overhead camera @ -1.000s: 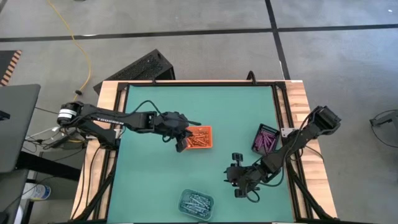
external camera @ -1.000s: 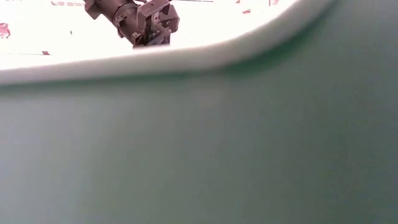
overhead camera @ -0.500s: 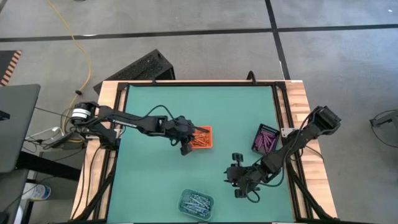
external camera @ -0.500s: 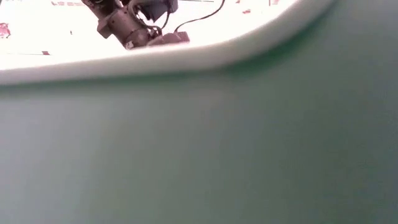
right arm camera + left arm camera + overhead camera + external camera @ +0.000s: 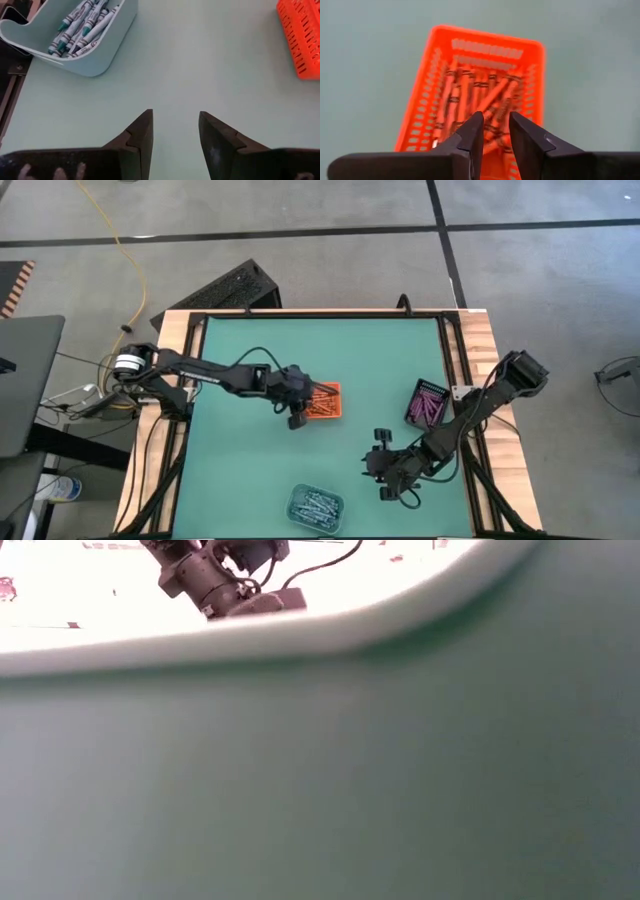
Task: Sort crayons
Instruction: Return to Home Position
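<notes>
Crayons [image 5: 470, 95] in orange lie heaped in the orange tray [image 5: 490, 47] near the mat's [image 5: 250, 470] middle. The left gripper [image 5: 496, 116] hangs over that tray's left end, its fingers a narrow gap apart with nothing between them. Purple crayons [image 5: 430, 400] fill the black tray [image 5: 409, 414] by the mat's right edge. White crayons [image 5: 80, 25] with teal tips sit in the light blue tray [image 5: 107, 50] at the near edge. The right gripper [image 5: 175, 112] is low over bare mat between the light blue and black trays, fingers spread and empty.
</notes>
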You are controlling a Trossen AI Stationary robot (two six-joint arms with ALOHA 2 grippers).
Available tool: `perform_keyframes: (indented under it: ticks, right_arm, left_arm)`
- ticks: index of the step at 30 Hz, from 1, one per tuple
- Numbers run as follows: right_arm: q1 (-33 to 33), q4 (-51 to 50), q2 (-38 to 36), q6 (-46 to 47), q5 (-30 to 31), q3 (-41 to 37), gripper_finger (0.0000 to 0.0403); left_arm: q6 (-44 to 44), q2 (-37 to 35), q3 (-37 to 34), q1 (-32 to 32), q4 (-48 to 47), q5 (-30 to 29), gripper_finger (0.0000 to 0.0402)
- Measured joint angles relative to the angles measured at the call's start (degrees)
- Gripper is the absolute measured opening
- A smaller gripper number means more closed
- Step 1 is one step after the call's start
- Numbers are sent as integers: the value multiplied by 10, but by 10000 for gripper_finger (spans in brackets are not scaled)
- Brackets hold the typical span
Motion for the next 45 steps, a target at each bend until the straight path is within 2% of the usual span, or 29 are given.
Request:
perform_keyframes:
  ticks: [5, 8, 14, 17, 21, 25, 29, 34, 37, 41, 45]
  right_arm:
    - [0, -14, 0, -35, 0, 15, 150]
    - [0, -47, 0, -83, 4, 48, 150]
    - [0, -158, -1, -171, 58, 141, 150]
    - [6, -214, -15, -212, 106, 174, 150]
    - [12, -275, -65, -244, 165, 180, 147]
    - [9, -287, -151, -246, 165, 157, 133]
    - [10, -262, -241, -249, 158, 115, 116]
    - [-4, -194, -344, -299, 147, 42, 103]
    - [-23, -120, -400, -348, 146, -15, 100]
    - [-77, -14, -466, -407, 86, -93, 98]
    - [-171, 25, -516, -428, 12, -142, 98]
  left_arm:
    - [31, -7, 54, 0, -101, 49, 81]
    - [48, -14, 90, -10, -170, 39, 81]
    - [99, -48, 127, -65, -218, -60, 81]
    - [108, -78, 128, -101, -238, -134, 81]
    - [94, -130, 123, -151, -286, -246, 82]
    - [69, -200, 86, -200, -302, -314, 82]
    - [51, -278, 26, -234, -293, -324, 82]
    - [51, -380, -72, -249, -222, -350, 82]
    - [77, -442, -138, -248, -156, -356, 82]
    - [108, -515, -208, -235, -94, -337, 79]
    - [124, -578, -251, -207, -85, -325, 75]
